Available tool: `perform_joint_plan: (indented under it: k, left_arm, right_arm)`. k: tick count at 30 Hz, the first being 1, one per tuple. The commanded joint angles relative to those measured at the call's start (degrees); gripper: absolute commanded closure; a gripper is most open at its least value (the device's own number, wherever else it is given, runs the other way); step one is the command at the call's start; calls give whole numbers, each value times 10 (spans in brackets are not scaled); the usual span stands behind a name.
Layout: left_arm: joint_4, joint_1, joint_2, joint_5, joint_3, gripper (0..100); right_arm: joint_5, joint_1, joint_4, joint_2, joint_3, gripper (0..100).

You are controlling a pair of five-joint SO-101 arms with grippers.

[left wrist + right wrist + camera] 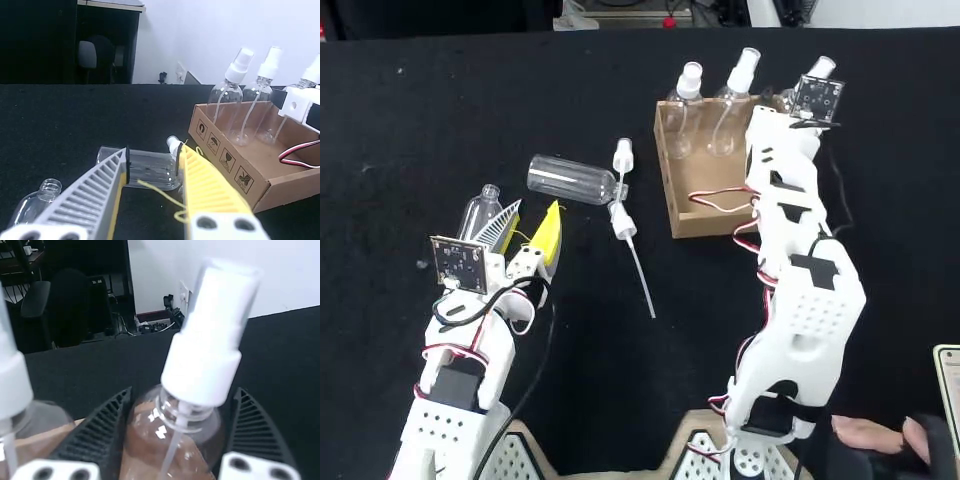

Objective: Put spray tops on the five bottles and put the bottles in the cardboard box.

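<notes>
I am holding my left tool open and empty low over the bench. An uncapped bottle is lying on its side just beyond its tips. A second open-necked bottle is sitting close beside the white finger. Both look like thin, clear, empty plastic, so I am judging them light, smooth and ready to roll or slip. A hard squeeze would probably dent them. I would take each one across the middle of its round body with a gentle clamp. The two loose spray tops are lying next to the neck of the lying bottle. They are small, and the long dip tube looks thin and bendy, so the white head or collar is the better place to take hold. My right tool is sitting around the third capped bottle, which is standing in the cardboard box with two other capped bottles. I cannot tell whether it is clamping that bottle or only flanking it. The high view is giving me the whole layout: both loose tops, the tube and the box floor. It is hiding my right tool under that arm's camera. The left wrist view is framing the lying bottle in the gap of my left tool. The right wrist view is bringing the spray head up close.
</notes>
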Motion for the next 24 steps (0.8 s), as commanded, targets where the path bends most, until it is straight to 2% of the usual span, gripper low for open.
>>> perform_joint_plan:
  k: [1, 4, 9, 24]
  left_arm:
    - [-5, 3, -5, -7, 13, 834]
    - [-5, 3, -5, -7, 13, 834]
    - [-5, 3, -5, -7, 13, 834]
    - [-6, 3, -5, -7, 13, 834]
  right_arm:
    - [4, -4, -10, -7, -26, 725]
    - [4, -3, -10, -7, -26, 713]
    - [5, -3, -9, -6, -25, 602]
    - [5, 2, -14, -13, -5, 623]
